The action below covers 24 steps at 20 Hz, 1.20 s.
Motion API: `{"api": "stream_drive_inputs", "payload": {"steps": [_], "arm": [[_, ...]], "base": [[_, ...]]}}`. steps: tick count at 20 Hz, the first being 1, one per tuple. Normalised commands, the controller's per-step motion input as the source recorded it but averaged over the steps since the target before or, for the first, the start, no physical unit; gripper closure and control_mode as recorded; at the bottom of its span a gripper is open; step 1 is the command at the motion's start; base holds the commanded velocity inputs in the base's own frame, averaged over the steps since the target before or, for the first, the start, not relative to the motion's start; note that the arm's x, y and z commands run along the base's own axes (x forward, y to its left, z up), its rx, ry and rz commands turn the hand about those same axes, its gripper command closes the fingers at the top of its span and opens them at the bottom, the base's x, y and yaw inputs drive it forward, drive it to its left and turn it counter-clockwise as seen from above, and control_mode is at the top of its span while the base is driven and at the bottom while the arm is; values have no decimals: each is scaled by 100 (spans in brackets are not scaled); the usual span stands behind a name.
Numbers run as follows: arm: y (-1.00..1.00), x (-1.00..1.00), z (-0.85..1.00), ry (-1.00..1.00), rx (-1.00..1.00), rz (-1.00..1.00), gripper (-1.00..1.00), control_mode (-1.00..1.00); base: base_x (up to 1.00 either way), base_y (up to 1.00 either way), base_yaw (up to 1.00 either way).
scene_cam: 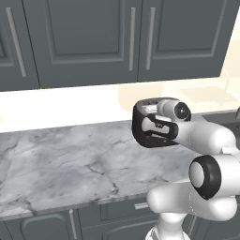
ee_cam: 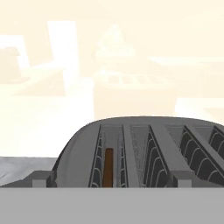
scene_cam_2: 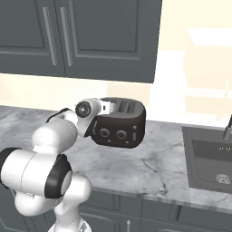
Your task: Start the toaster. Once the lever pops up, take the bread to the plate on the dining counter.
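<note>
**Hand poised over the toaster, bread seated in its slot**

The toaster (scene_cam_2: 118,123) sits mid-frame on the marble worktop (scene_cam_2: 158,167), knobs facing the base; the bread (ee_cam: 108,167) stands on edge in the leftmost slot at lower centre of the hand view, likely awaiting the lever press; whether the gripper is apart or together cannot be told.

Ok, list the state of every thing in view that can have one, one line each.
toaster: upright on the marble worktop, slots facing up.
bread: standing on edge down inside one slot of the toaster, top below the rim.
cabinet doors: shut.
sink: tap not running, as far as the right base view shows.
gripper: at the toaster's end, fingers hidden, open or shut unclear.
</note>
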Motion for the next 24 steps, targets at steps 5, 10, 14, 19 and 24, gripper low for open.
{"api": "stream_drive_inputs", "payload": {"steps": [5, 10, 14, 19, 24], "arm": [[0, 0, 0, 0, 0, 0, -100, -100], [0, 0, 0, 0, 0, 0, -100, -100], [0, 0, 0, 0, 0, 0, -100, -100], [0, 0, 0, 0, 0, 0, -100, -100], [0, 0, 0, 0, 0, 0, -100, -100]], "base": [[0, 0, 0], [0, 0, 0], [0, 0, 0], [0, 0, 0], [0, 0, 0]]}}
